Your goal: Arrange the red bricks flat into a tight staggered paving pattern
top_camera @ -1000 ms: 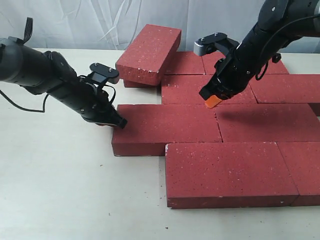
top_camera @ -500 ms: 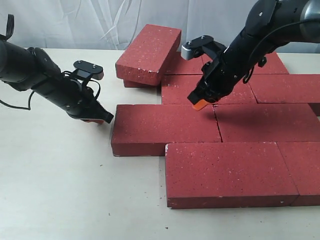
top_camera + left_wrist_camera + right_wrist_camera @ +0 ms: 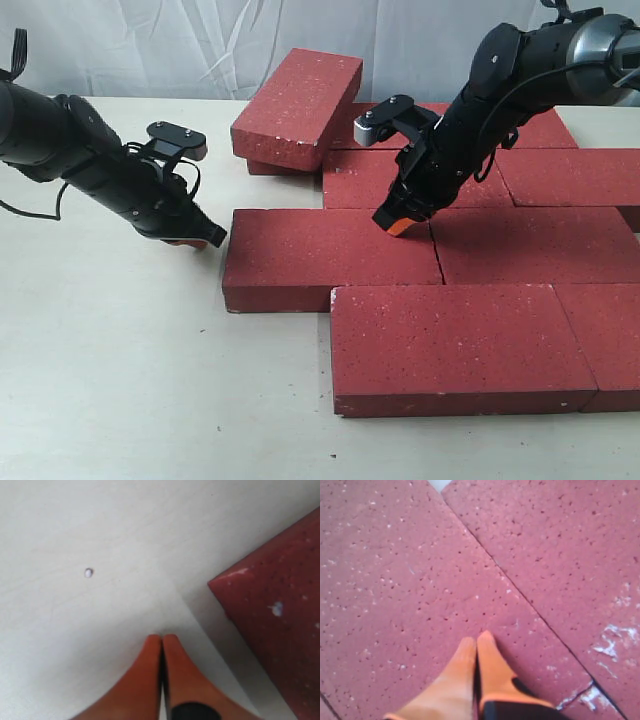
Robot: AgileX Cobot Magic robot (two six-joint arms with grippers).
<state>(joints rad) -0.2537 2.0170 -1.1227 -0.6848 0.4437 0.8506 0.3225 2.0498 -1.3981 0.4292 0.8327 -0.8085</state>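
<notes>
red bricks (image 3: 335, 255) lie flat in staggered rows on the table (image 3: 120, 370), with one tilted brick (image 3: 300, 95) at their 11 o'clock. left gripper (image 3: 208, 240), closed and empty, at 9 o'clock. right gripper (image 3: 397, 222), closed and empty, over the central bricks.

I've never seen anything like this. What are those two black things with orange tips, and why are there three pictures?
Those are two robot arms. Each ends in a gripper, a pincer with two orange fingers. The wide picture comes from a camera standing apart from the arms. The two close-ups come from a camera on each arm's wrist, looking along the fingers. On the pale table lie red bricks, most of them flat and edge to edge. A tilted brick at the back leans on another. The left gripper is shut and empty, over bare table beside a brick's corner. The right gripper is also shut and empty, its tip at a brick's top near a seam.
</notes>
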